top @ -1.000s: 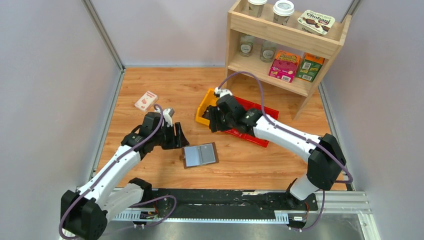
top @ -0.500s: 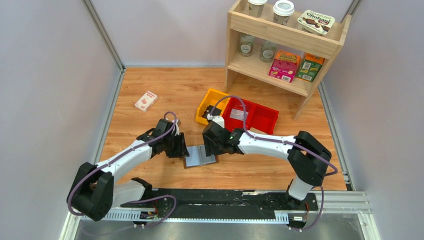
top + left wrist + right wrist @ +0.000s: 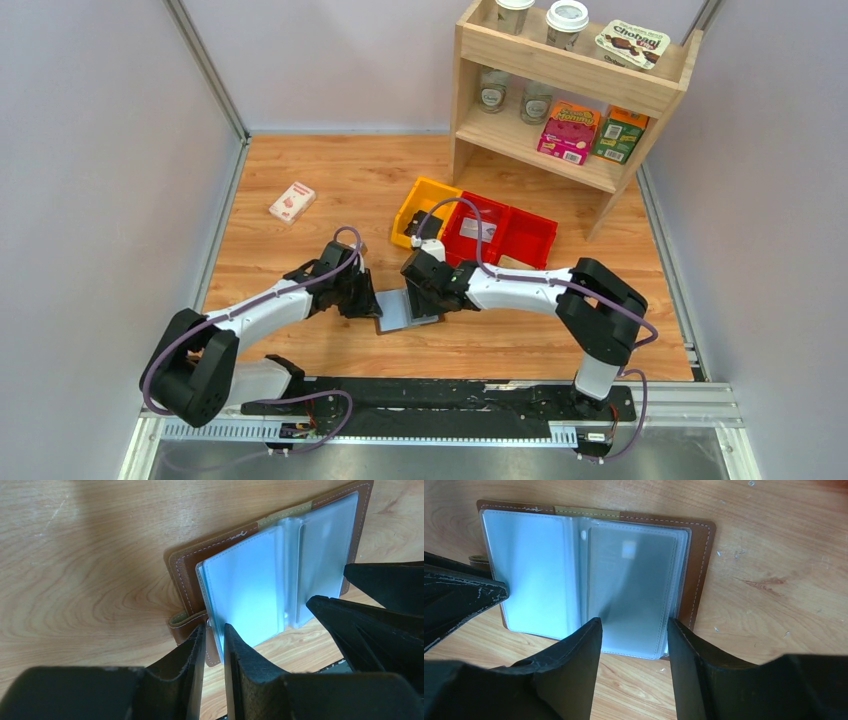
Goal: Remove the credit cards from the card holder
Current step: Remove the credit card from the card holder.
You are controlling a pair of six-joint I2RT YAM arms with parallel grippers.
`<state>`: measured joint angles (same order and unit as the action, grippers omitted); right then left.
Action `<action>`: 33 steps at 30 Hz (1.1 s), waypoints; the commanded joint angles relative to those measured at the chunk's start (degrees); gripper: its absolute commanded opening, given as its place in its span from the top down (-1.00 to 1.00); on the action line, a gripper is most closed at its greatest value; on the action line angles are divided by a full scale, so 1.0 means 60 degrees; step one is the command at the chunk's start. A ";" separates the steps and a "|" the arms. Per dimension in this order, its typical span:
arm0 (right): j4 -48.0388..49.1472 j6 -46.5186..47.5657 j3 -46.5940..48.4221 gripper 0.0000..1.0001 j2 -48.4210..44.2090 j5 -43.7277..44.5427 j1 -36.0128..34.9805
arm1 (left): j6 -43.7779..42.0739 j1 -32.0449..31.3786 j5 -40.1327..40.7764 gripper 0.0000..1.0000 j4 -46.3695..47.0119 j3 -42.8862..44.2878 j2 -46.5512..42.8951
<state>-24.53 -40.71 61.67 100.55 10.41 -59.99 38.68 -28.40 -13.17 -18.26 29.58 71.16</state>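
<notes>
Brown leather, opened flat: the card holder is pictured lying on the wooden table, clear sleeves upward, between the two grippers. The left gripper is set at a narrow slit, with the holder's edge on that arm's side lying in the gap. Whether that edge is actually clamped cannot be told. The right gripper is held spread and empty above the near edge of the other sleeve page.
</notes>
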 commanded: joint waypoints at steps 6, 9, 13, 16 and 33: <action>0.0369 -0.0027 0.0327 0.00 0.0073 -0.0256 -0.0066 | 0.0365 -0.0261 -0.0061 0.46 0.0114 -0.0331 0.0255; 0.0325 0.0002 0.0429 -0.07 -0.0118 -0.0344 -0.0051 | 0.0395 -0.0291 -0.0061 0.48 0.0143 -0.0331 0.0255; 0.0164 0.0076 0.0634 -0.22 -0.0337 -0.0491 -0.0080 | 0.0453 -0.0305 -0.0105 0.49 0.0202 -0.0331 0.0270; 0.0090 0.0134 0.0795 -0.28 -0.0469 -0.0637 -0.0080 | 0.0468 -0.0335 -0.0120 0.49 0.0202 -0.0302 0.0284; 0.0690 0.0266 0.0592 0.03 -0.1070 -0.1281 -0.0080 | 0.0585 -0.0379 -0.0149 0.52 0.0275 -0.0419 0.0167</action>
<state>-24.32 -39.55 65.32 97.54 3.60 -60.01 41.89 -30.04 -14.48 -16.69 28.75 71.79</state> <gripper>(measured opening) 0.534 0.243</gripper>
